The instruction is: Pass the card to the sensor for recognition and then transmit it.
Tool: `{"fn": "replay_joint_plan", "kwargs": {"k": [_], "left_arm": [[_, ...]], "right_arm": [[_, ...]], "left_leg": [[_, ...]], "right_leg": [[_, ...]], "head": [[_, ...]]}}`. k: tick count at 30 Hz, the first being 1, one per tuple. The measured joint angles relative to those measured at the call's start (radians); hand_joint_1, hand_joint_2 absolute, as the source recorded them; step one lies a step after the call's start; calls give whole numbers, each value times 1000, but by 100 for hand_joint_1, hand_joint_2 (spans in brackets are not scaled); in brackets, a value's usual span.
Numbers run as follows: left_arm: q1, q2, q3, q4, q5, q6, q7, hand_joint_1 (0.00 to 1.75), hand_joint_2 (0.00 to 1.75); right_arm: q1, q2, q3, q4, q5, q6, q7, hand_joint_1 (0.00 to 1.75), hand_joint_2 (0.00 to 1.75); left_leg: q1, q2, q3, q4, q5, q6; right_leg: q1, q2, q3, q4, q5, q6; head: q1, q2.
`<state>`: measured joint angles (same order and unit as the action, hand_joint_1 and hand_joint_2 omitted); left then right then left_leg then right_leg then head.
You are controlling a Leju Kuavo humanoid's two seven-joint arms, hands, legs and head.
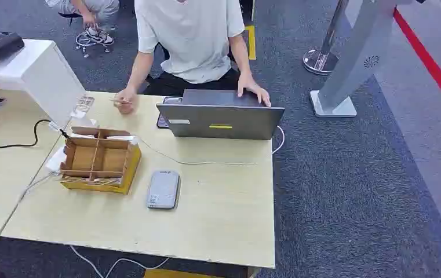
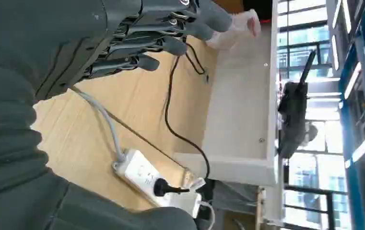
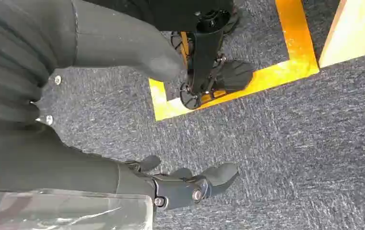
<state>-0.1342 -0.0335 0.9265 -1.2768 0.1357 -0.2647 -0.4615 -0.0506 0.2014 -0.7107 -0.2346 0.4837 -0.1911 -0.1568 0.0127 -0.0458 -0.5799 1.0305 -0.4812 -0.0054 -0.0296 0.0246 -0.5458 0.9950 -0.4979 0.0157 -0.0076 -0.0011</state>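
Head view, grey flat sensor [image 1: 163, 189], rounded corners

Wooden table [image 1: 218, 202] on grey carpet [image 1: 351, 191]

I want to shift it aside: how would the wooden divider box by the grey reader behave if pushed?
The wooden divider box looks thin-walled and open-topped, so probably light. Its broad flat base suggests sliding, not tipping. Its slim partitions may be fragile.

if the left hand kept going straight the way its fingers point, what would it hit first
Probably the white raised box behind the thin black cable lying on the light wooden table. The hand should pass above the cable.
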Motion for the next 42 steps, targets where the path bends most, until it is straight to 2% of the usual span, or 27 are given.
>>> {"fn": "replay_joint_plan", "kwargs": {"k": [16, 21, 28, 29, 30, 42], "left_arm": [[-142, 155, -268, 115, -452, 189, 160, 0, 175], [-173, 193, -336, 142, -559, 230, 201, 0, 175], [-236, 265, -473, 177, -787, 309, 296, 0, 175], [-241, 273, -490, 179, -813, 317, 306, 51, 175], [-247, 282, -511, 180, -846, 326, 317, 175, 175], [-294, 383, -733, 180, -1193, 439, 474, 175, 175]], "right_arm": [[-14, 0, 0, 8, 39, 0, 26, 0, 175], [-17, 0, 1, 9, 51, 0, 32, 0, 175], [-24, 0, 5, 10, 73, -3, 37, 0, 175], [-25, 0, 5, 10, 75, -4, 37, 0, 175], [-25, 0, 6, 10, 78, -5, 38, 0, 175], [-30, 0, 21, 17, 129, -18, 41, 0, 175]], "left_leg": [[0, 1, 0, 0, 0, 0], [0, 1, 0, 0, 0, 0], [1, 2, 0, 0, 1, -1], [1, 2, 0, 0, 1, -1], [1, 2, 0, 0, 1, -1], [1, 2, 0, 0, 1, -2]], "right_leg": [[0, 1, 0, 0, 0, 0], [0, 2, -1, 0, 0, 0], [1, 2, -1, 0, 1, -1], [1, 2, -1, 0, 1, -1], [1, 2, -1, 0, 1, -1], [1, 3, -1, 1, 1, -1]], "head": [[0, 0], [0, 0], [0, 0], [0, 0], [0, 0], [0, 0]]}}
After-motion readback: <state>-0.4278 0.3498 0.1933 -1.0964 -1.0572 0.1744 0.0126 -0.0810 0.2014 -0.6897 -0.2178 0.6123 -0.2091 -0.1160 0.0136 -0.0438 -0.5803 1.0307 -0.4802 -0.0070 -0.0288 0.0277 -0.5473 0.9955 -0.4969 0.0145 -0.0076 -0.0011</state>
